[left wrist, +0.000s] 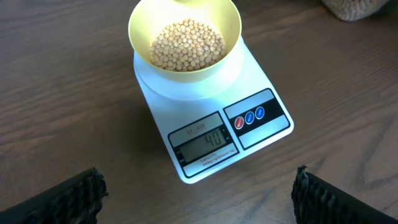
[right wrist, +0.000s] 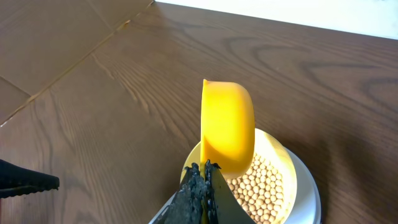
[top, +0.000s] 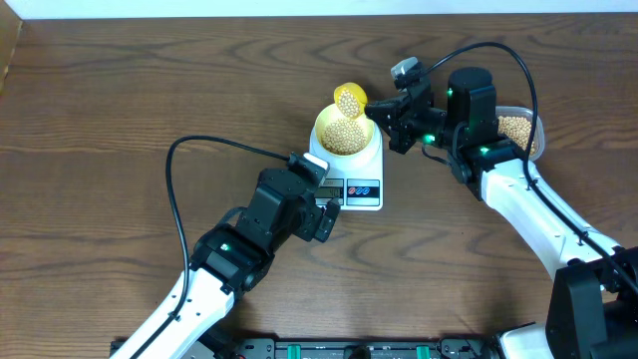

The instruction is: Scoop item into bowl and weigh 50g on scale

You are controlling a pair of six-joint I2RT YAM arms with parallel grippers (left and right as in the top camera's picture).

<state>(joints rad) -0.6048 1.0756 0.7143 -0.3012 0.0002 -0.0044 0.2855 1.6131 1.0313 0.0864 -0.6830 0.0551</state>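
Beans (left wrist: 186, 45) sit in the bowl (left wrist: 234, 32) on the scale (left wrist: 264, 134), whose display (left wrist: 204, 142) seems to read 40, so about 10 remain, while the right gripper (right wrist: 205, 173) is clamped on a loaded spoon (top: 348, 98) above the bowl and the left gripper (left wrist: 198, 186) gapes wide before the scale.

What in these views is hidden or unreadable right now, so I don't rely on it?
- Overhead: the scale display is too small to read.
- Right wrist: the spoon shows only its back; its contents are hidden.
- Overhead: the tub is partly covered by the right arm; the left wrist view cuts it at the top edge.
- Left wrist: the left gripper fingers are cut off by the bottom edge.
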